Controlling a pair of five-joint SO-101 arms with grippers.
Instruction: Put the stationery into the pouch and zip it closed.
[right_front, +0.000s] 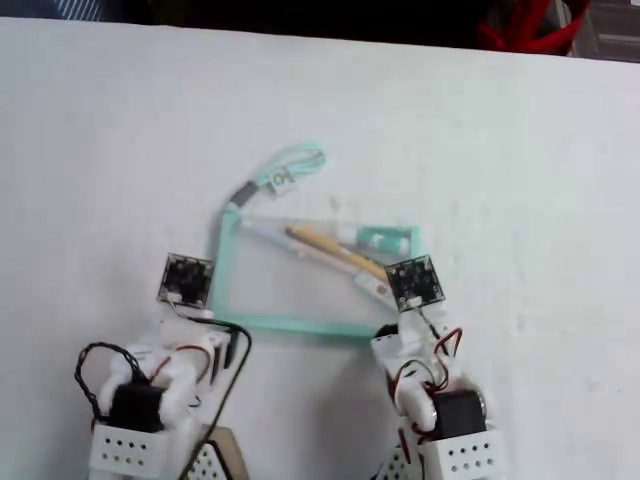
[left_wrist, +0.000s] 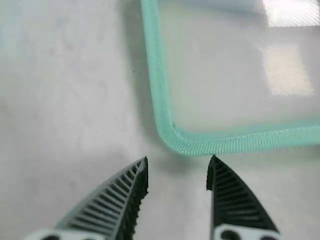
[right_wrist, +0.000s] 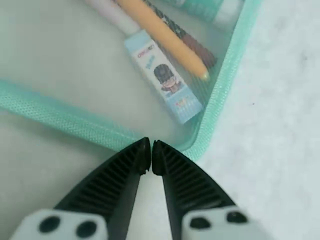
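Observation:
A clear pouch with teal trim (right_front: 290, 323) lies flat mid-table, its teal wrist strap (right_front: 290, 165) curled at the far side. Inside it lie a yellow pencil (right_front: 335, 250) (right_wrist: 160, 37), a pale blue eraser (right_front: 372, 287) (right_wrist: 165, 82) and a teal item (right_front: 385, 238). My left gripper (left_wrist: 178, 167) is open just off the pouch's near left corner (left_wrist: 172, 136), with nothing between its fingers. At the near right corner, my right gripper (right_wrist: 150, 150) is shut, tips meeting at the teal trim (right_wrist: 60, 117). Whether they pinch the trim is hidden.
The white table (right_front: 520, 180) runs wide on all sides of the pouch. Its far edge meets a dark background with a red object (right_front: 525, 25) at the back right. Both arm bases (right_front: 140, 410) (right_front: 450, 425) stand at the front edge, with a wooden block (right_front: 225, 455) between them.

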